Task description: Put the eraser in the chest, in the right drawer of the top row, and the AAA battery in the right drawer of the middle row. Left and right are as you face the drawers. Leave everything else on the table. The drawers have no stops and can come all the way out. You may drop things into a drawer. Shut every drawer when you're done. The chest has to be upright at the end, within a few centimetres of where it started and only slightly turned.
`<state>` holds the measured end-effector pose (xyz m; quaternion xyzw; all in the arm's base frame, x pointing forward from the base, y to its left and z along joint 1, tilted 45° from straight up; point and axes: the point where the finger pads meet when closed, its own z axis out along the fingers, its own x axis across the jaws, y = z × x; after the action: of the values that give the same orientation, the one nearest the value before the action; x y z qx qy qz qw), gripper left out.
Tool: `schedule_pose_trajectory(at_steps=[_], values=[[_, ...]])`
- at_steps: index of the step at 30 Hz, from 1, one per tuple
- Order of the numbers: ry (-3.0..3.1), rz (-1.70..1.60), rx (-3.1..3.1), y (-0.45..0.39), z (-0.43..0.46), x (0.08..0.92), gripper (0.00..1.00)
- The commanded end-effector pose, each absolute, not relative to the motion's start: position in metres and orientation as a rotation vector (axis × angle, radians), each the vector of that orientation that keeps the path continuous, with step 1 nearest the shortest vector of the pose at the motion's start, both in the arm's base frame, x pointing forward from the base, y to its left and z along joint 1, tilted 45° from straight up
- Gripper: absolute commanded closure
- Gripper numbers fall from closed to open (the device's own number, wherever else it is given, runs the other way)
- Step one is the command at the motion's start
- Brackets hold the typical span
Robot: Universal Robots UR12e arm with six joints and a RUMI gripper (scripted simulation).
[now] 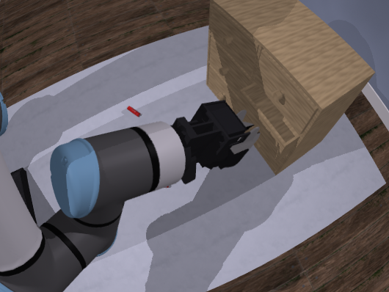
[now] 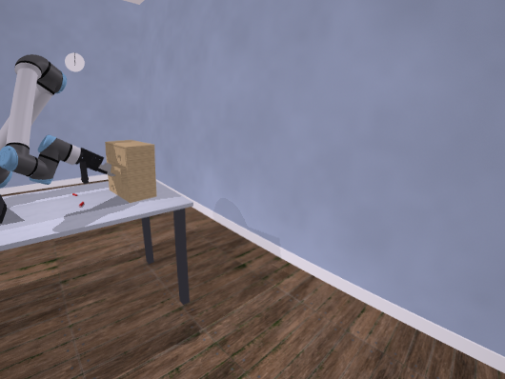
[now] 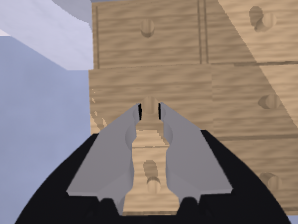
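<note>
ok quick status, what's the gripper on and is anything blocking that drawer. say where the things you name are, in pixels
Jaws shut on the drawer knob [image 3: 150, 104]. Right middle drawer [image 1: 290, 141] [image 2: 120, 172] [image 3: 182, 95] partly out. Red cylinder [image 1: 133, 111] [image 2: 74, 194] on the table, away from it. No obstruction seen.

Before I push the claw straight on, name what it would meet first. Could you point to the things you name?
Likely the front of the half-open middle right drawer [image 1: 271, 133] [image 2: 122, 175] [image 3: 182, 90]; its knob [image 3: 150, 104] already sits between the claw's [image 1: 254, 128] [image 2: 112, 170] [image 3: 150, 111] tips.

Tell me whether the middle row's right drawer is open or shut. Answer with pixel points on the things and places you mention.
Partly open: in the top view, the drawer [image 1: 271, 130] [image 2: 119, 175] [image 3: 187, 92] juts from the chest [image 1: 330, 92] [image 2: 142, 171] [image 3: 240, 117], its interior showing.
</note>
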<state>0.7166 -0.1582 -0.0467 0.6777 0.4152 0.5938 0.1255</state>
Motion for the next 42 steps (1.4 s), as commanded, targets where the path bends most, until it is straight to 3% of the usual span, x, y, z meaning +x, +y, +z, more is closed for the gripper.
schedule_pose_trajectory(at_steps=[1,42], values=[[1.209,1.729,1.973,-0.159,-0.047,0.713,0.93],[1.209,1.729,1.973,-0.158,-0.049,0.691,0.93]])
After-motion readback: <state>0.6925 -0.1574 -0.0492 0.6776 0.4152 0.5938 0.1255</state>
